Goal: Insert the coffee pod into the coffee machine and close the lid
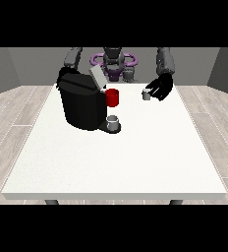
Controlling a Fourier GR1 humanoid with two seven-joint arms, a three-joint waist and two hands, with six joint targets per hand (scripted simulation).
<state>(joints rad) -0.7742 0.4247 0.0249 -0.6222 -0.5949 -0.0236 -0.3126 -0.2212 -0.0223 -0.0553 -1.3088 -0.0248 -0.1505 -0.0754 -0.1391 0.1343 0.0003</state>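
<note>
Coffee machine [81, 104] stands on the white table [135, 162] toward the far edge, nearer the far corner at the view's left. Its lid [97, 77] is tilted up and back, which leaves the top opening free for loading. A red part [112, 97] shows at the machine's side facing the table's middle, and a small grey cup [113, 122] sits on the machine's base below it, presumably to catch the brew.

Coffee pod [146, 95], small and grey, is near the far edge, well apart from the machine. The hand at the view's right [161, 86] is against it, fingers bent toward it; whether they actually pinch it cannot be told. Judgement: the pod is being picked up, and insertion is not yet done.

The hand at the view's left is hidden behind the machine; its state cannot be told.
</note>
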